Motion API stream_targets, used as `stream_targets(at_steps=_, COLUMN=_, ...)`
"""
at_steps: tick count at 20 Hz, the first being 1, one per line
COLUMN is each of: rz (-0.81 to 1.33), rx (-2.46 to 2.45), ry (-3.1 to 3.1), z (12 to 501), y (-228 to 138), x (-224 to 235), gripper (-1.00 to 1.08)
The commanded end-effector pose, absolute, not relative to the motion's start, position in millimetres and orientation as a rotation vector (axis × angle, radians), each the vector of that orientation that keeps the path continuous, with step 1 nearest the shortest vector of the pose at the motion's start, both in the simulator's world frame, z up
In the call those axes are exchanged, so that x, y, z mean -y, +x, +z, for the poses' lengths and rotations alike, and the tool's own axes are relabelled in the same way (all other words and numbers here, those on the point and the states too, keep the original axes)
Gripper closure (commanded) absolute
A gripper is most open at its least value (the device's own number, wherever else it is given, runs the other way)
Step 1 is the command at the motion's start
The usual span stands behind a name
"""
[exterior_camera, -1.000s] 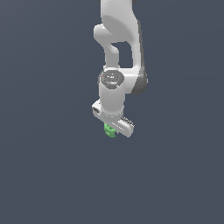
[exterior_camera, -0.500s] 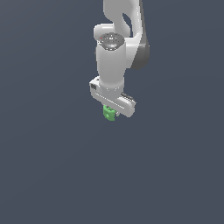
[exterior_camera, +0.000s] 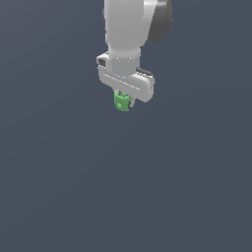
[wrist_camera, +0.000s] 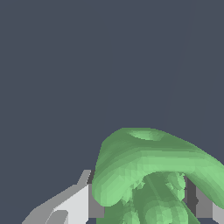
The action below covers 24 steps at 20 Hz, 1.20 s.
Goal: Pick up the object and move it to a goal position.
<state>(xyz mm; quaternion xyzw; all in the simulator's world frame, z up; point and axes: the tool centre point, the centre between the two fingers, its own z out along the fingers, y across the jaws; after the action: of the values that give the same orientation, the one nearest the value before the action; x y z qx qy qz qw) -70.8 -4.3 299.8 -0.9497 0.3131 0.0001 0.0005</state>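
The object (exterior_camera: pixel 121 102) is a small bright green knobbly piece with curled lobes. It hangs under the white gripper (exterior_camera: pixel 124 101), which is shut on it and holds it well above the dark floor. In the wrist view the green object (wrist_camera: pixel 148 170) fills the space between the grey fingers (wrist_camera: pixel 78 203), its lobes curling outward over them. The white arm (exterior_camera: pixel 130 29) rises straight up out of the exterior view. No goal marker shows in either view.
A plain dark grey-blue floor (exterior_camera: pixel 126 187) fills both views. No other objects, containers or edges show.
The gripper has risen with the green object held in it, and the arm now sits higher in the exterior view.
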Motion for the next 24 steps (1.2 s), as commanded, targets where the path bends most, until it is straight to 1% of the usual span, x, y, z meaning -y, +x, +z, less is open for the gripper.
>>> stream_targets(at_steps=1, rz=0.000, rx=-0.984, ry=-2.983, z=324.7, y=-83.3, x=5.2, gripper=1.08)
stream_targets(at_steps=7, rz=0.000, rx=-0.984, ry=-2.984, z=376.2, y=-107.4, x=6.6, gripper=1.08)
stream_targets(at_steps=13, rz=0.000, rx=-0.984, ry=-2.984, z=414.0, y=-123.8, x=7.5, gripper=1.08)
stream_targets(at_steps=18, rz=0.000, rx=-0.983, ry=-2.984, z=431.6, y=-130.9, x=7.5, gripper=1.08)
stream_targets(at_steps=24, rz=0.000, rx=-0.983, ry=-2.984, z=436.1, y=-131.6, x=7.4, gripper=1.08)
